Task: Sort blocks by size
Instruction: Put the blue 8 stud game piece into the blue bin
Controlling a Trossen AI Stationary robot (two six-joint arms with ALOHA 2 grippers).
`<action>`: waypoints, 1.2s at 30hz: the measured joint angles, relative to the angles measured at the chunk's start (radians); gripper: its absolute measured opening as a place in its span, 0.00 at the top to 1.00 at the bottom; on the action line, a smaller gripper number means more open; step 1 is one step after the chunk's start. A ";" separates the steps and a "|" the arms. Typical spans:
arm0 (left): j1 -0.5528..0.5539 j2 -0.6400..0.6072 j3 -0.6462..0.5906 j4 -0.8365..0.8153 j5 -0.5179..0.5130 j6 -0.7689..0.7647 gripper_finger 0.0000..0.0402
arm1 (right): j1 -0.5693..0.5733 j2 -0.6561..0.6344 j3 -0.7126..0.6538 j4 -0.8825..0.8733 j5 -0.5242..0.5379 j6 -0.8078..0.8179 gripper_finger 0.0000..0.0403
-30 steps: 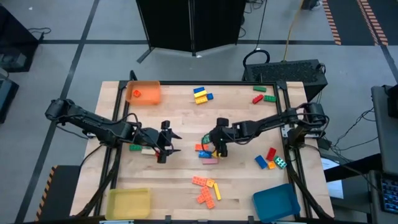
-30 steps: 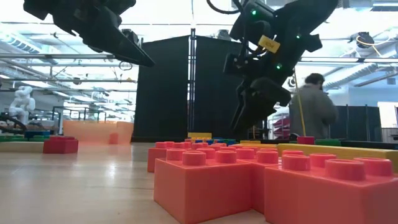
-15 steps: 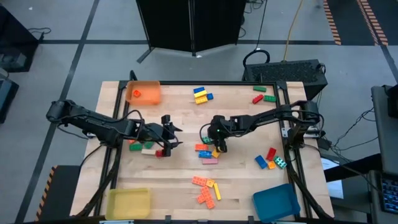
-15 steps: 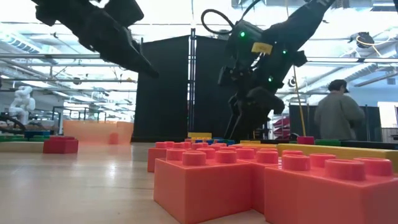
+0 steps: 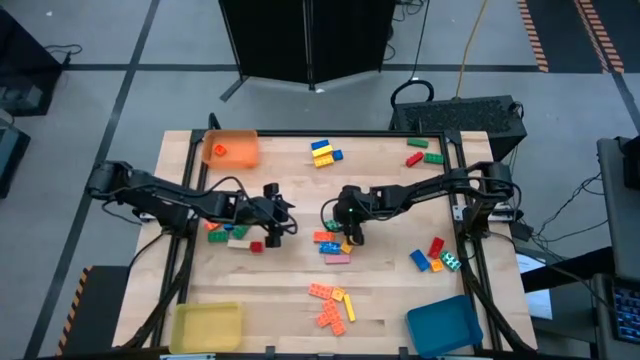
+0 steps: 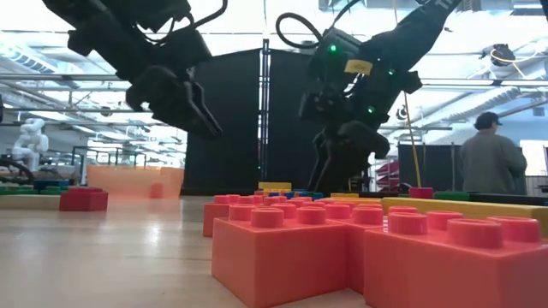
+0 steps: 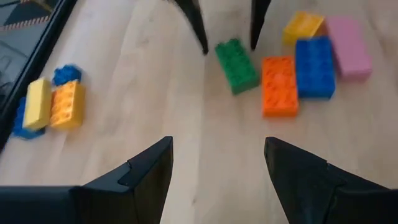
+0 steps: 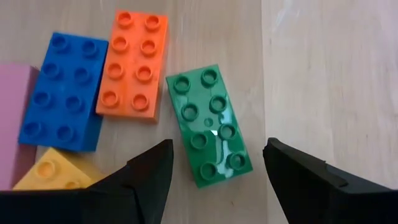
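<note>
My right gripper [image 5: 337, 222] [image 8: 217, 146] hangs open, low over the middle of the table. A green block [image 8: 210, 124] lies flat on the wood just ahead of its fingers, untouched. Beside the green block lie an orange block [image 8: 132, 65], a blue block [image 8: 60, 90], a pink block [image 8: 12, 124] and a yellow block [image 8: 53, 174]. My left gripper [image 5: 282, 222] [image 7: 217, 142] is open and empty, a little left of that cluster and above the table. It faces the green block [image 7: 236, 65] and the right gripper's fingertips.
An orange tray [image 5: 232, 148] sits far left, a yellow tray [image 5: 207, 325] near left, a blue tray [image 5: 443, 325] near right. More blocks lie at the far edge [image 5: 323, 152], far right [image 5: 420, 152], right [image 5: 435, 255], near middle [image 5: 330, 305], and under the left arm [image 5: 235, 240].
My left gripper has gone toward the table's far edge, and has sunk and tipped downward. My right gripper first went a little toward the left and down over the green block, then stayed still. No block has moved.
</note>
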State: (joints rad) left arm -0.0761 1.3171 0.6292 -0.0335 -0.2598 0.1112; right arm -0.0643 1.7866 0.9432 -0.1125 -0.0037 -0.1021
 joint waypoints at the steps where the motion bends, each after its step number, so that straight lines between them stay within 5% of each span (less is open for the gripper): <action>1: 0.000 -0.017 0.000 -0.022 -0.009 0.000 0.37 | 0.000 0.000 0.000 0.010 -0.004 0.008 0.40; 10: 0.005 -0.135 -0.007 -0.130 -0.003 -0.001 0.37 | 0.003 0.000 0.000 0.094 -0.060 0.003 0.40; 16: 0.015 -0.174 -0.141 -0.029 -0.004 -0.050 0.37 | 0.083 0.000 0.000 0.091 -0.072 0.120 0.40; 26: 0.023 -0.187 -0.196 0.088 -0.004 -0.079 0.37 | 0.227 0.000 0.000 0.093 0.160 0.259 0.40; 36: 0.021 -0.186 -0.196 0.111 0.042 -0.080 0.37 | 0.274 0.020 0.000 0.086 0.181 0.368 0.42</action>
State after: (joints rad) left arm -0.0548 1.1309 0.4328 0.0779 -0.2180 0.0307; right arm 0.2094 1.8068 0.9430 -0.0266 0.1770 0.2657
